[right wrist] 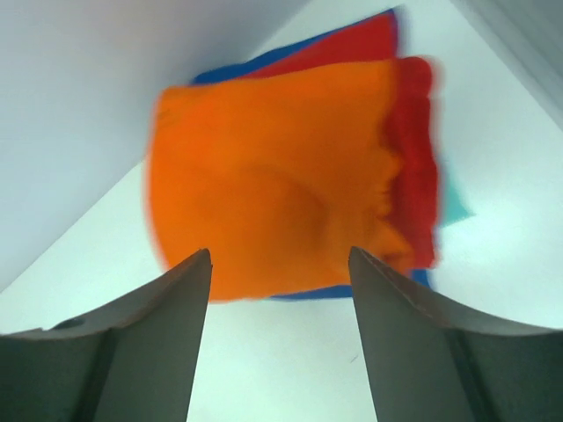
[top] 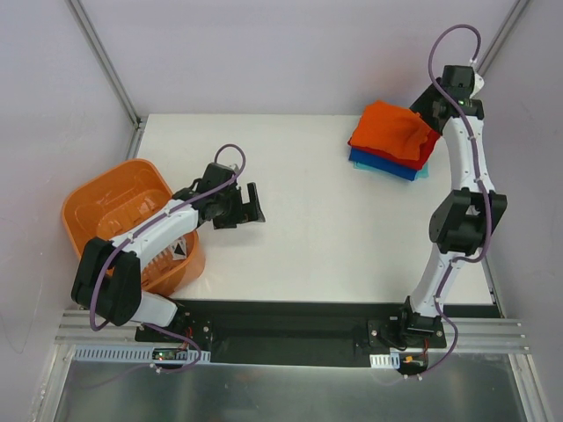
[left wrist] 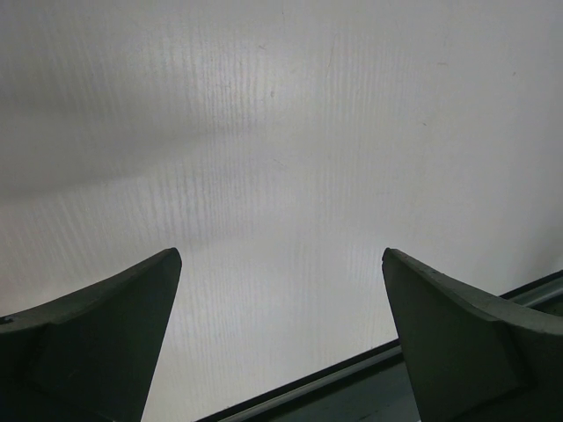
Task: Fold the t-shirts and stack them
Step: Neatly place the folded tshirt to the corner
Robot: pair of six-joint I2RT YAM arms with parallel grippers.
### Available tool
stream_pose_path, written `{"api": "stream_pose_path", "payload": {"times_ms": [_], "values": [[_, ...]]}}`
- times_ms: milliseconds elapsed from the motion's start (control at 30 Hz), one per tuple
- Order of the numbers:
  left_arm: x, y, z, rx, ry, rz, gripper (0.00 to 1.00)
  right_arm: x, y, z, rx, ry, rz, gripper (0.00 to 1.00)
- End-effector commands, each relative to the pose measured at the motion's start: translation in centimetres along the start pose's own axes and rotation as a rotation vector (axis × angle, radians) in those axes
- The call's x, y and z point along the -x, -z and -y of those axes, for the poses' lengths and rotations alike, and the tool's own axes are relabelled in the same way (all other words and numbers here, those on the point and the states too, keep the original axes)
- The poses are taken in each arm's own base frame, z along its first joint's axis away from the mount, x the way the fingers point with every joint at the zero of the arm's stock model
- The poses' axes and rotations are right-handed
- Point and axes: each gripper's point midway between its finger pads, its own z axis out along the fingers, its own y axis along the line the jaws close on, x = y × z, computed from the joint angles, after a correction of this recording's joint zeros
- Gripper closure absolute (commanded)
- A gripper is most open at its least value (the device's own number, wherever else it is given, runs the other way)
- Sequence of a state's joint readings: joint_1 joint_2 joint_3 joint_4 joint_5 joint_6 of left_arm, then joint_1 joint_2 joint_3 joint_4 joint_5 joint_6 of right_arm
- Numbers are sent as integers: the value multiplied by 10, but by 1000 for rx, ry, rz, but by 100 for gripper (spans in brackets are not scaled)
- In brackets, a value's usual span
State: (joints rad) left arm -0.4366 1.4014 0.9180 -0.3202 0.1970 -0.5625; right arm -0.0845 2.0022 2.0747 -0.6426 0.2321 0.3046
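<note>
The blurred right wrist view alone shows the right fingers point(right wrist: 149, 343) spread, facing the orange shirt point(right wrist: 264, 176), seemingly atop the red shirt point(right wrist: 418, 176). The left fingers point(left wrist: 97, 343) stand spread over the tabletop point(left wrist: 281, 158).

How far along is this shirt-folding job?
Looks nearly finished. Done: a folded orange cloth t-shirt tops the red t-shirt, blue t-shirt and pale teal t-shirt in one stack. In hand: nothing; the right gripper and left gripper both stand open. Left: no loose shirt shows, so perhaps nothing.

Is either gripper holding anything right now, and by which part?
Nothing is held. The right gripper stands open, clear of the folded orange cloth t-shirt topping the stack; the left gripper is open over the white table.
</note>
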Motion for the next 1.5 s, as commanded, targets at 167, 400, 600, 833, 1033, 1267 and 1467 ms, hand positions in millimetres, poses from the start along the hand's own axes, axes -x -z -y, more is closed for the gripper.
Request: {"api": "stream_pose_path", "payload": {"times_ms": [167, 400, 600, 833, 1033, 1267, 1467], "values": [[14, 7, 12, -45, -8, 17, 1, -8, 6, -103, 553, -15, -152, 40], [12, 2, 10, -36, -3, 2, 1, -2, -64, -66, 545, -230, -176, 23], [12, -2, 12, -41, 9, -14, 1, -31, -121, -44, 693, -452, -319, 3], [12, -2, 16, -56, 12, -21, 1, -46, -135, -35, 776, -457, -358, 3], [12, 1, 19, -67, 17, -18, 1, -3, -79, -59, 907, -374, -300, 3], [11, 5, 22, -74, 8, -6, 1, 7, -12, -76, 956, -171, -251, 3], [9, 9, 24, -82, -1, -3, 1, -31, -20, -60, 622, 143, -216, 3]]}}
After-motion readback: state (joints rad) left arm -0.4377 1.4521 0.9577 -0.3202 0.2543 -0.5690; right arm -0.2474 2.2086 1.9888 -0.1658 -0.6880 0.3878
